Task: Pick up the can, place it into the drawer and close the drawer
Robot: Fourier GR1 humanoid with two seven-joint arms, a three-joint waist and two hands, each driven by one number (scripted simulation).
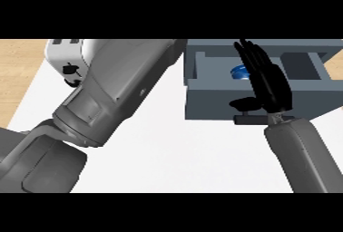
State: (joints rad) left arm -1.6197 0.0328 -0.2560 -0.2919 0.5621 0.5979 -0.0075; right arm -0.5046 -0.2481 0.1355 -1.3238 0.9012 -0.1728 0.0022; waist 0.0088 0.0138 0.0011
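Standing open on the white desk (174, 163), the grey drawer (214, 97) holds the blue can (239, 72). Right hand (268, 86) above it, fingers straight and together. Left hand hidden behind its forearm; state unclear.

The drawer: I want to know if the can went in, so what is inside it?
Inside the open drawer a blue can shows. The open right hand covers most of it, so how it rests cannot be seen.

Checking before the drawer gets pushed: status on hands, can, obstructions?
Right hand open, fingers straight, over the open grey drawer. Left hand out of view behind its grey forearm. Blue round can inside the drawer. White toaster far left, clear of it.
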